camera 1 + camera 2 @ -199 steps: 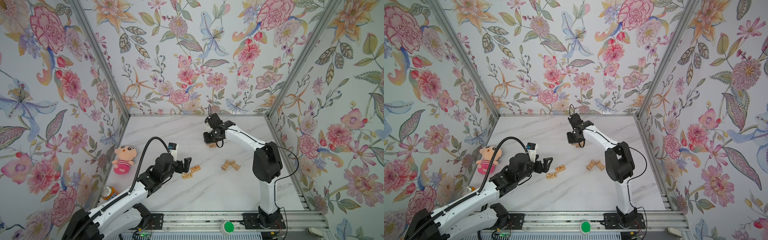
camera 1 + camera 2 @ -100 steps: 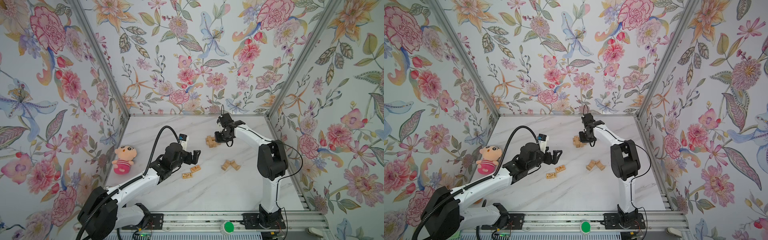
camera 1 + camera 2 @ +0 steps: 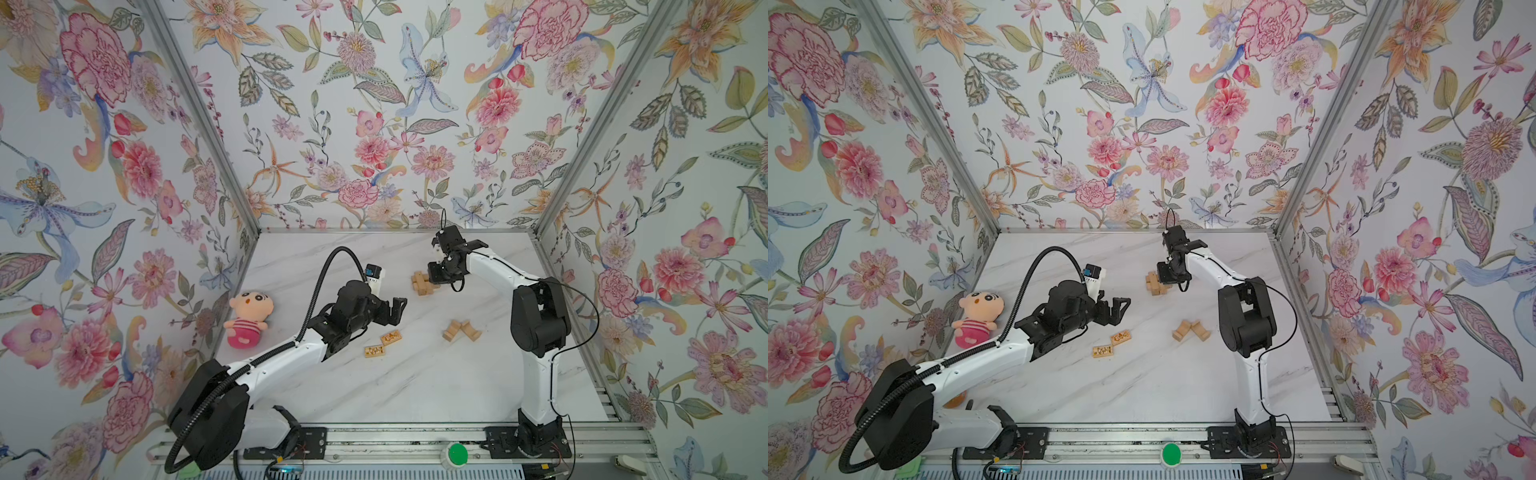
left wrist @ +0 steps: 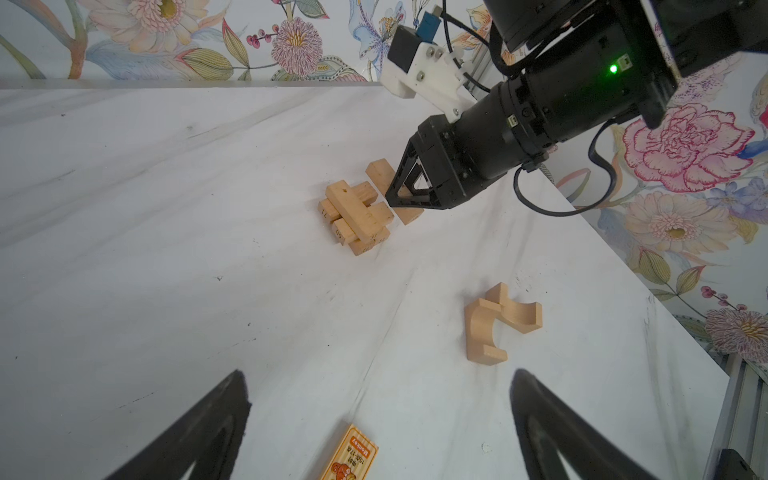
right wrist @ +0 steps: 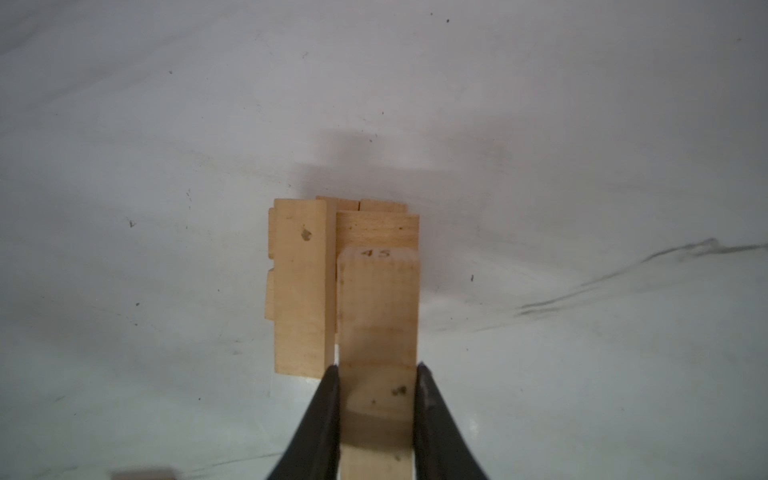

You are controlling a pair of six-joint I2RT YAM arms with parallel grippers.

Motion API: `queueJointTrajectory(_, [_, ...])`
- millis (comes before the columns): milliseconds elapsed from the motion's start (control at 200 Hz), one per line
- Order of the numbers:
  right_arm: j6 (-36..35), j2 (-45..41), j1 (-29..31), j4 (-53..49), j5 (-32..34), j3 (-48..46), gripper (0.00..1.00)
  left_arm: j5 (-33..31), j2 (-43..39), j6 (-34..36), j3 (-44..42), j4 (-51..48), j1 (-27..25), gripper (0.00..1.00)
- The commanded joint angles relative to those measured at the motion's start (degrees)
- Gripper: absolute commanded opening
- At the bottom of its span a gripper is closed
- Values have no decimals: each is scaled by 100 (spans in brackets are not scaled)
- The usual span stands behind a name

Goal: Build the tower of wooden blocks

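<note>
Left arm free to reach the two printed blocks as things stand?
Likely yes. The left gripper is open and empty close by the printed blocks, which lie flat in the open; the right gripper, shut on a block, is off at the tower.

We set both top views high at the front, looking down over the whole white marble-patterned table (image 3: 415,386). The left wrist camera looks low across it. The right wrist camera looks down, very near, along the tan wooden bar (image 5: 378,316) in the right gripper (image 5: 377,368). All four views share the crisscrossed stack of tan wooden bars (image 3: 419,284).
</note>
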Motion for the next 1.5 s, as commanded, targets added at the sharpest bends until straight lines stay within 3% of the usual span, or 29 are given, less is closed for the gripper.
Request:
queueJointTrajectory(0, [-72,192,-58,-8,-63,259,27,100,73,119,190,108,-31,99])
queueJointTrajectory(1496, [-21,705,69,-224,-160,751,30,-56,0,275,67,2,-9,99])
